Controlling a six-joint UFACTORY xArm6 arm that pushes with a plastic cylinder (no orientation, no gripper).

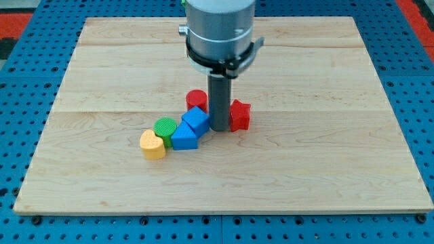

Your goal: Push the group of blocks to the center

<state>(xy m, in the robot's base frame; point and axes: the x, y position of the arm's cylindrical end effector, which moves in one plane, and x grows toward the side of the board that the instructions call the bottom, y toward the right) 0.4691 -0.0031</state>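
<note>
Now the group lies a little toward the view's bottom-left of the table [380, 102] middle: yellow heart block [152, 144], green round block [165, 127], two blue blocks [184, 136] [196, 120], red cylinder [196, 99], red star-like block [239, 114]. My tip [220, 129] stands between the upper blue block and the red star; no jaws exist here. They look light, rigid, and may scatter; I would push from the yellow end.

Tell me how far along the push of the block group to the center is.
Mostly done: the cluster sits near the wooden board's middle. My tip stands inside it, between the blue cube and the red star block, red cylinder behind. Left: the green cylinder, blue triangular block and yellow heart block trail toward the view's bottom left.
</note>
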